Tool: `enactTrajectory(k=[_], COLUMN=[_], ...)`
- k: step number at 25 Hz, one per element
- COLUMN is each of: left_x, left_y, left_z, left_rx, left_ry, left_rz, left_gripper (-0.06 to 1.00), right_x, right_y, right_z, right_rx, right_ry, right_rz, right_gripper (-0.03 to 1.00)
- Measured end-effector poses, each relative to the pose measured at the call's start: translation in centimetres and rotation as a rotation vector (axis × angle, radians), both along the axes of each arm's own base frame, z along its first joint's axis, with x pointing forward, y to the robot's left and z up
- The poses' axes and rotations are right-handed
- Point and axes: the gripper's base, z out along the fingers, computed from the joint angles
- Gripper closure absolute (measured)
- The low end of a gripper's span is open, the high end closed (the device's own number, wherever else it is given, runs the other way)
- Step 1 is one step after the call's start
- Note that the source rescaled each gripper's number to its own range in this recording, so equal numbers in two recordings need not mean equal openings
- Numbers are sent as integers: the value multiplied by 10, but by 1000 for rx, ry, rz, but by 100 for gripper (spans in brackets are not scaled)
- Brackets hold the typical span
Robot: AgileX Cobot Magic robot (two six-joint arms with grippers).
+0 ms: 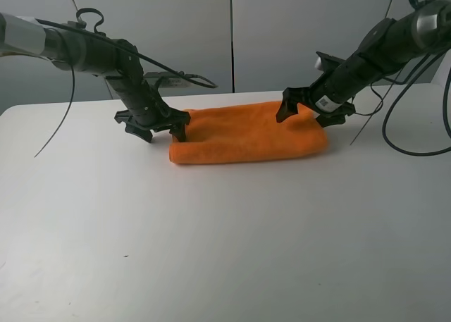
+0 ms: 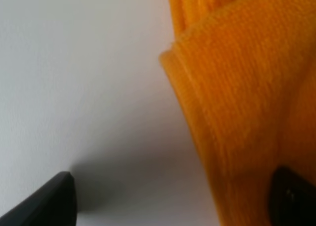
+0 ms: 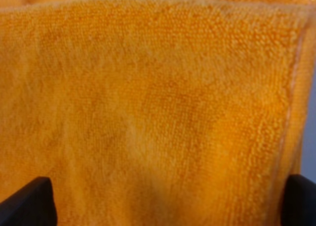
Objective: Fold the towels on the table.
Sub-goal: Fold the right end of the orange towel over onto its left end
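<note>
The orange towel (image 1: 246, 133) lies folded into a long strip on the white table (image 1: 211, 230), toward the far side. My left gripper (image 1: 161, 132) stands open at the strip's left end. In the left wrist view its gripper (image 2: 170, 206) has one finger (image 2: 49, 203) over bare table (image 2: 74, 87) and the other over the towel (image 2: 247, 87). My right gripper (image 1: 304, 116) is open low over the strip's right end. The right wrist view shows that gripper (image 3: 163, 206) straddling the towel (image 3: 158, 97), whose hemmed edge runs beside one finger (image 3: 301, 199).
Black cables (image 1: 416, 128) hang from the right arm and loop down to the table's far right. A thin cable (image 1: 63, 118) trails from the left arm. A grey panelled wall (image 1: 232, 40) stands behind the table's far edge.
</note>
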Motion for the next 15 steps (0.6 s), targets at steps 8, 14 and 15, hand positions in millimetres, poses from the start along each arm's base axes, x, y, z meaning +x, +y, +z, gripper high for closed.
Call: enactTrajectory(k=[8,14,15], left_x=[0,0,0], left_y=[0,0,0], left_z=[0,0,0], left_rx=[5,7,7], left_ry=[0,2,2], left_rz=[-12,-19,-19], left_gripper=[-5,-5,-5], right_x=[-1,2,2], right_y=[-6,-3,-3], right_z=[-2,-11,-11], right_rx=[-57,-24,-15], right_ry=[16,34,35], right_rz=[-9,-36,-43], right_gripper=[-1,-1,-1])
